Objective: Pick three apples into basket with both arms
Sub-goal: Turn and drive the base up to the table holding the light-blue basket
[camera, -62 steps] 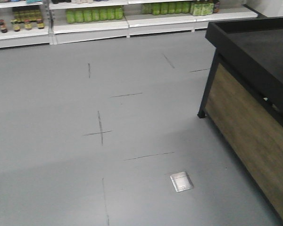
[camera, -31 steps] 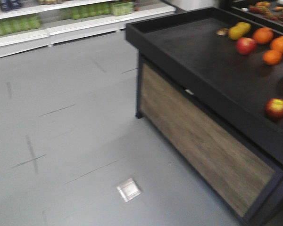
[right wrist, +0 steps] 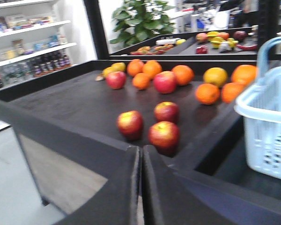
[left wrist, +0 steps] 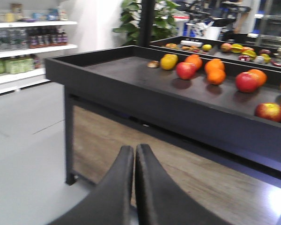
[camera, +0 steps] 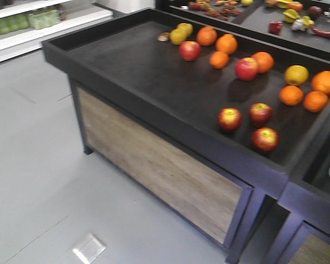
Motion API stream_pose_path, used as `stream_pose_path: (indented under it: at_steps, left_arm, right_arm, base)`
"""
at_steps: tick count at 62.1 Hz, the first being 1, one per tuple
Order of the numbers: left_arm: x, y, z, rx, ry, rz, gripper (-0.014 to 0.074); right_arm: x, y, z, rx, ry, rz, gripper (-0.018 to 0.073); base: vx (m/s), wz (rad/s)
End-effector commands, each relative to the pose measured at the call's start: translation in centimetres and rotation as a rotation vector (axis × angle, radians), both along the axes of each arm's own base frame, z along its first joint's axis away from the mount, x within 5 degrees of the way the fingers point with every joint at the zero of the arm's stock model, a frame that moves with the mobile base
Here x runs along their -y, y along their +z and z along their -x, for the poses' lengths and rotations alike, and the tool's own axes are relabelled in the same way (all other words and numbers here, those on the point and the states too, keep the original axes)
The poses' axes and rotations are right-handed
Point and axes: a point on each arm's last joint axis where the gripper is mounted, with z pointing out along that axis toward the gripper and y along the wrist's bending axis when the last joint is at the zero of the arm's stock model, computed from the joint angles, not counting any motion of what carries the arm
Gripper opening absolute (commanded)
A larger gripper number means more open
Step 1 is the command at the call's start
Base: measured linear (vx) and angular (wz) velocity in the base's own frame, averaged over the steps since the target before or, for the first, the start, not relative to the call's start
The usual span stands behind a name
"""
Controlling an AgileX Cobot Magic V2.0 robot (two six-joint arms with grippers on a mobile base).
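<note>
Three dark red apples lie close together near the front right of the black display table: one, a second and a third. The right wrist view has them just beyond my right gripper, as the left apple, the far apple and the near apple. That gripper is shut and empty. The pale blue basket stands to their right in the adjoining bin. My left gripper is shut and empty, low in front of the table's wooden side; one of the apples shows at the far right.
Oranges, brighter red apples and yellow fruit lie farther back on the black table, which has a raised rim. Another produce bin stands behind. Store shelves line the left; a metal floor plate is set in the floor.
The front view has swung right, from bare floor and shelves to the display table. The fruit and the three apples have come into view and moved toward the centre.
</note>
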Motion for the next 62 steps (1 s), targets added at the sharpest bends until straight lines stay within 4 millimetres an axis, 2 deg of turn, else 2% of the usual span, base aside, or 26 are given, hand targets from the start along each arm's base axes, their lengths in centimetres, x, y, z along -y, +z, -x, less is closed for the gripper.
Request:
stream_pose_path:
  at_steps: [1, 35, 62]
  left_arm:
    - [0.01, 1.66, 0.18, 0.117, -0.005, 0.015, -0.0006]
    - [0.01, 1.66, 0.18, 0.117, -0.005, 0.015, -0.0006]
    - [0.01, 1.66, 0.18, 0.117, -0.005, 0.015, -0.0006]
  right_arm:
    - [0.03, 0.31, 0.01, 0.073, -0.004, 0.016, -0.0005]
    - [0.03, 0.31, 0.01, 0.073, -0.004, 0.016, -0.0005]
    - [0.03, 0.31, 0.01, 0.073, -0.004, 0.016, -0.0005]
  base:
    - [0.14, -0.55]
    - [0.12, -0.49]
    - [0.08, -0.30]
